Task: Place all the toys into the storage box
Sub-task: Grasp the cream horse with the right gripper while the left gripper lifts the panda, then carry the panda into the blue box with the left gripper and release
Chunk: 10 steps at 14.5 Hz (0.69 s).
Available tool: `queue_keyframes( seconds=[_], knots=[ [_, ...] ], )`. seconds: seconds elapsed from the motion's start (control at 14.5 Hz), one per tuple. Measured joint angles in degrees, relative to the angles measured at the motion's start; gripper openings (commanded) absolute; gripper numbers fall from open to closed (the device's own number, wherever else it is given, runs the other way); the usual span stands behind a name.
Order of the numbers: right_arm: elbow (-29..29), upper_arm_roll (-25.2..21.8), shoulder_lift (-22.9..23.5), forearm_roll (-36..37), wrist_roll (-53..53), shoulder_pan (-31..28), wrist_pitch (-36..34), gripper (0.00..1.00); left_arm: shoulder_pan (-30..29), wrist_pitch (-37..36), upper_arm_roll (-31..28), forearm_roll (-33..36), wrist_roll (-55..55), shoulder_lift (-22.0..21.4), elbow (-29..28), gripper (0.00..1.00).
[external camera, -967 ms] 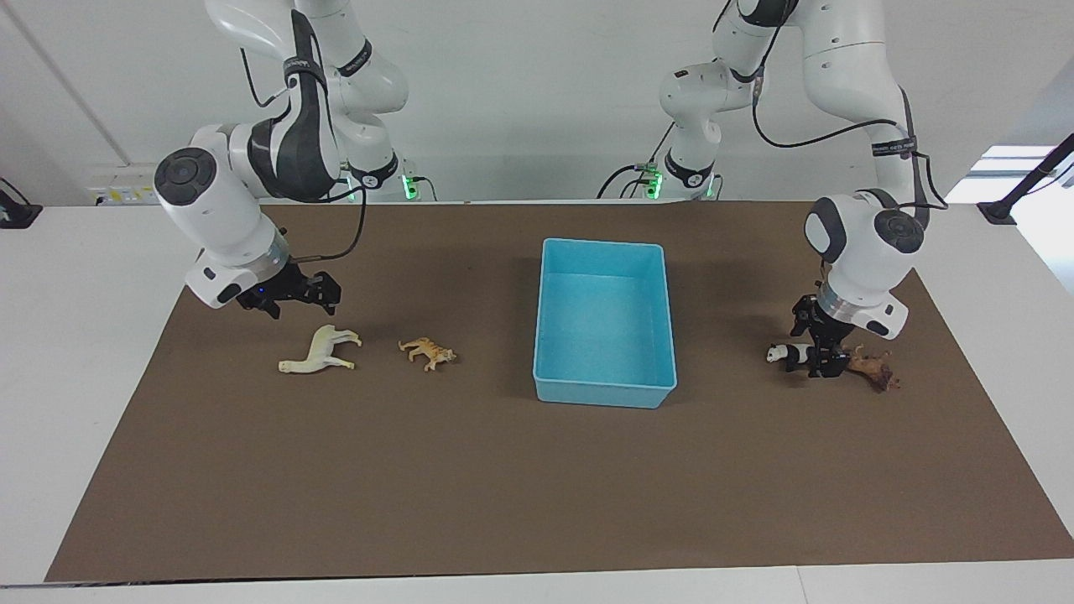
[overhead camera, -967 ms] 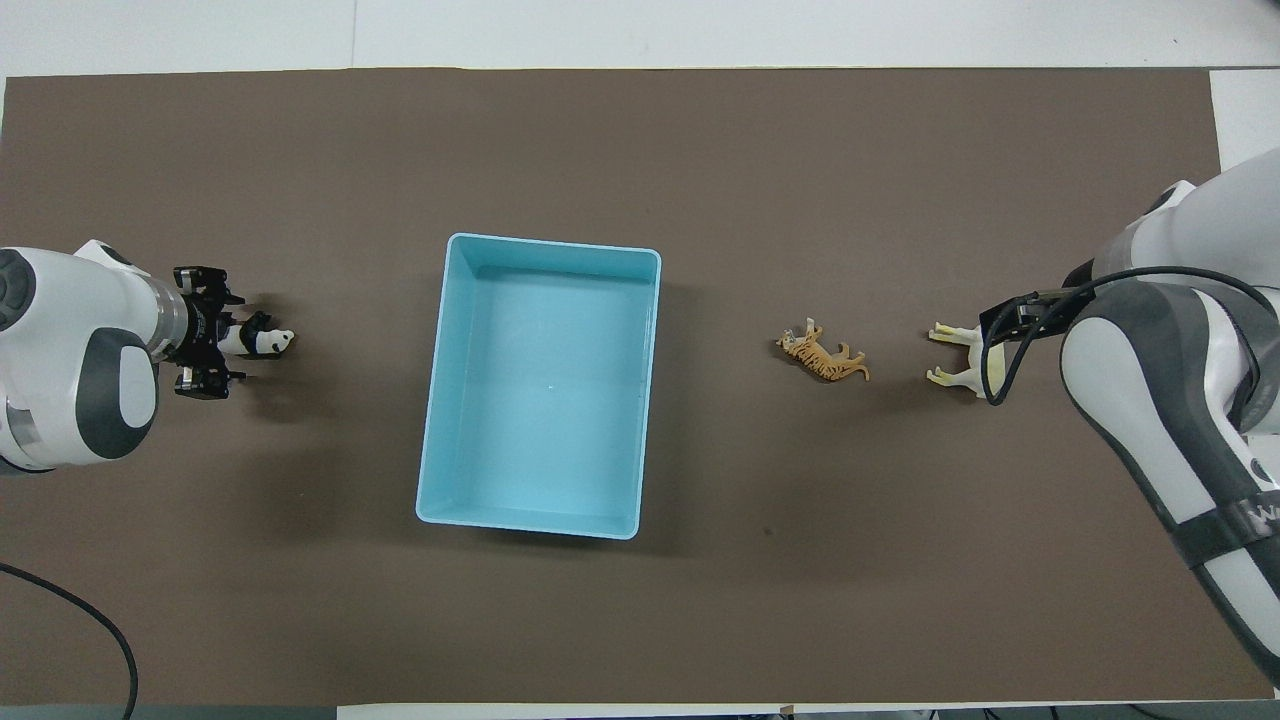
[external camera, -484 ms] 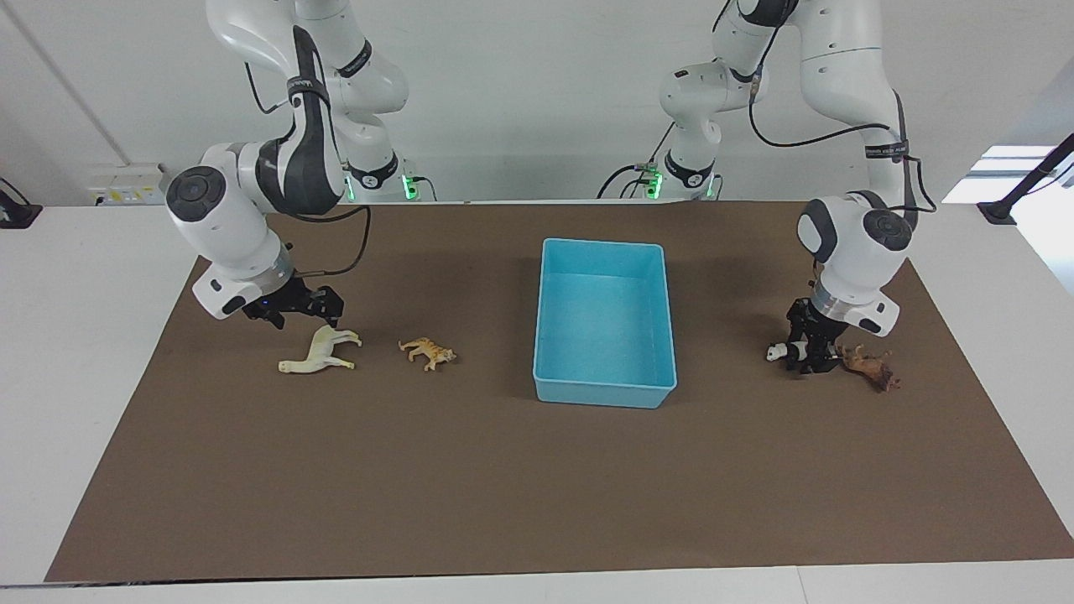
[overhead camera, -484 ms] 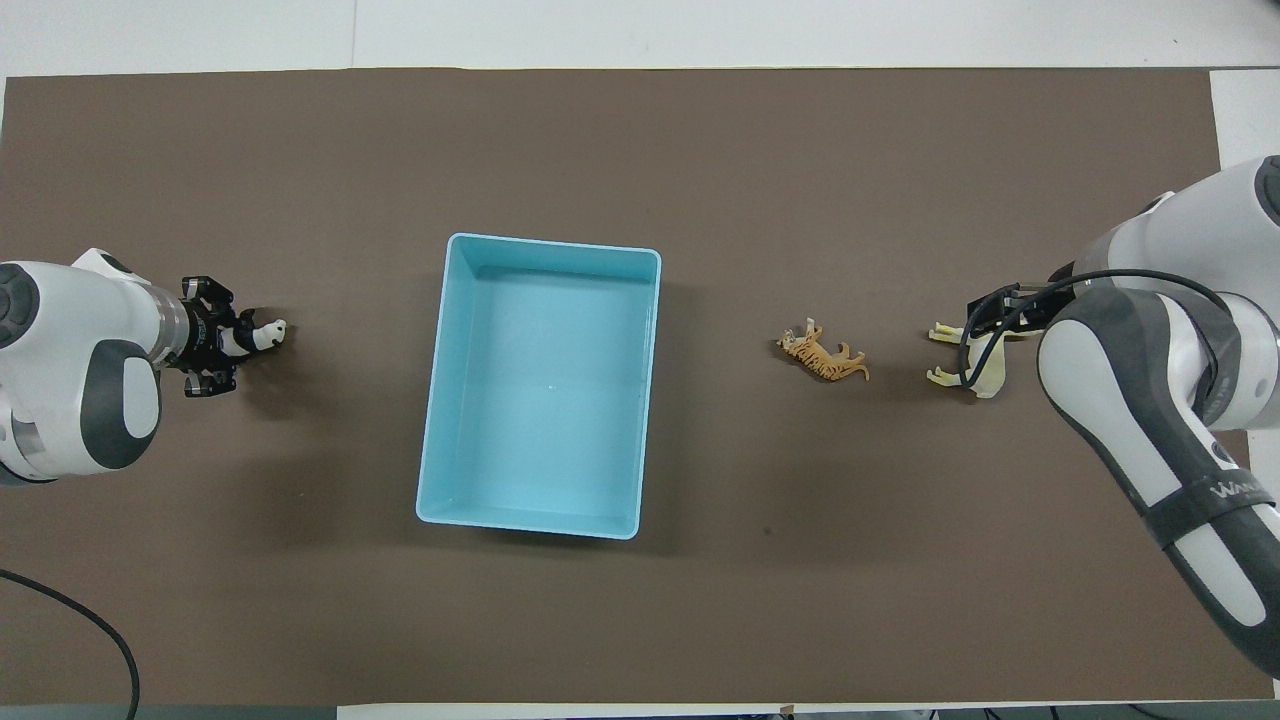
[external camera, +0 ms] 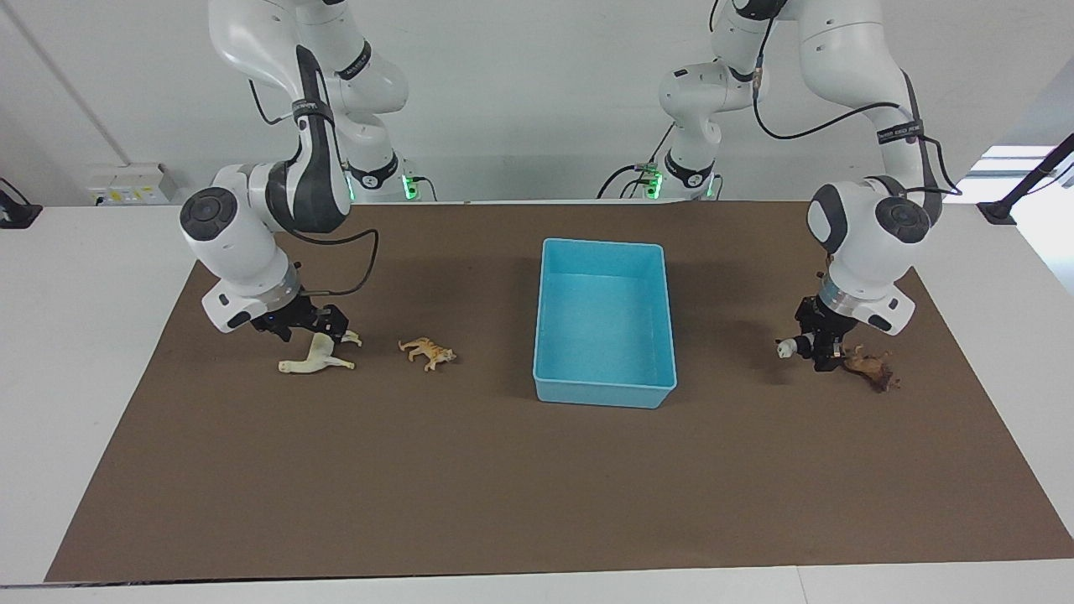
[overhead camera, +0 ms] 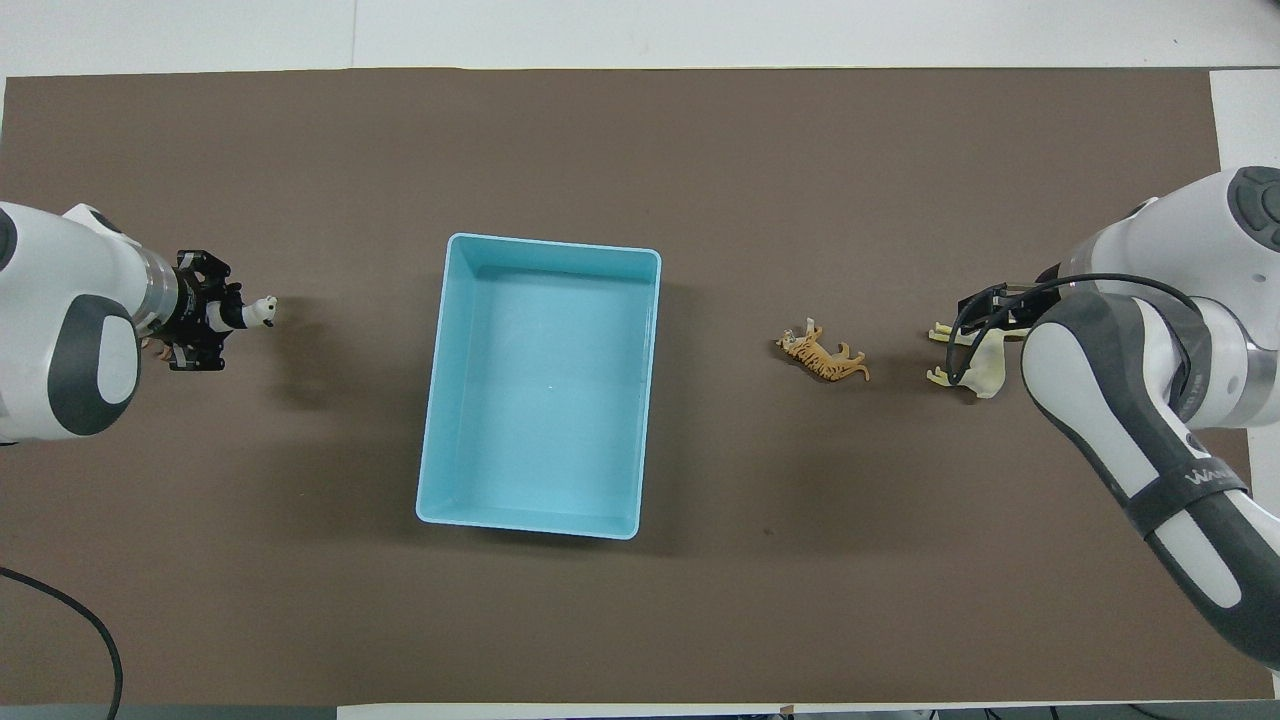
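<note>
Toys: four small hard plastic animal figurines, light, stiff, smooth; best pinched across the body.
Left gripper [external camera: 818,352]: fingers clamped on the black-and-white panda [external camera: 786,347], beside the brown lion [external camera: 873,369], at the left arm's end of the table [external camera: 503,495].
Right gripper [external camera: 315,327]: fingers spread over the cream-white horse [external camera: 317,359], near the orange striped tiger [external camera: 428,351].
Light blue plastic storage box [external camera: 604,394]: mid-table, nothing in it.
Surface: brown mat, white walls.

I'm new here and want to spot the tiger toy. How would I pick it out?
Start at the big light blue storage box. Look toward the right arm's end of the brown mat: the first small figure is the tiger. Its orange, dark-striped coat sets it apart from the plain cream-white horse beside it.
</note>
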State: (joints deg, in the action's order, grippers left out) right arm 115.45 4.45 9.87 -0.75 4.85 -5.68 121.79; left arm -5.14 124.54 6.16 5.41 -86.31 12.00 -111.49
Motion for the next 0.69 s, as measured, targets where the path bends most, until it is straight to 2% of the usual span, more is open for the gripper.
queue_keyframes(
  seconds=[0.14, 0.28, 0.41, 0.55, 0.62, 0.69],
  knots=[
    [1.0, 0.0, 0.1, 0.0, 2.2, 0.0, 0.5, 1.00, 5.0, -7.9, 0.4, -0.9, -2.5, -1.0, 6.1, 0.03],
    [2.9, 0.0, 0.3, 0.0, 4.2, 0.0, 3.0, 1.00, 10.2, -12.3, 0.9, -2.8, -5.8, -1.5, 10.8, 0.03],
    [5.1, 0.0, 0.4, 0.0, 4.8, 0.0, 5.7, 1.00, 14.8, -13.3, 2.2, -4.0, -8.1, -1.8, 12.3, 0.03],
    [6.5, 0.0, 0.4, 0.0, 4.9, 0.0, 7.0, 1.00, 20.5, -11.2, 2.9, -4.4, -9.4, -2.1, 10.9, 0.05],
    [6.8, -0.1, 0.4, 0.0, 4.9, -0.1, 7.2, 1.00, 23.2, -8.2, 3.0, -4.4, -9.9, -2.4, 8.8, 0.13],
    [7.0, -0.1, 0.5, 0.0, 4.9, -0.2, 7.5, 0.94, 25.5, -5.0, 3.1, -4.4, -10.2, -2.9, 5.8, 0.39]
  ],
)
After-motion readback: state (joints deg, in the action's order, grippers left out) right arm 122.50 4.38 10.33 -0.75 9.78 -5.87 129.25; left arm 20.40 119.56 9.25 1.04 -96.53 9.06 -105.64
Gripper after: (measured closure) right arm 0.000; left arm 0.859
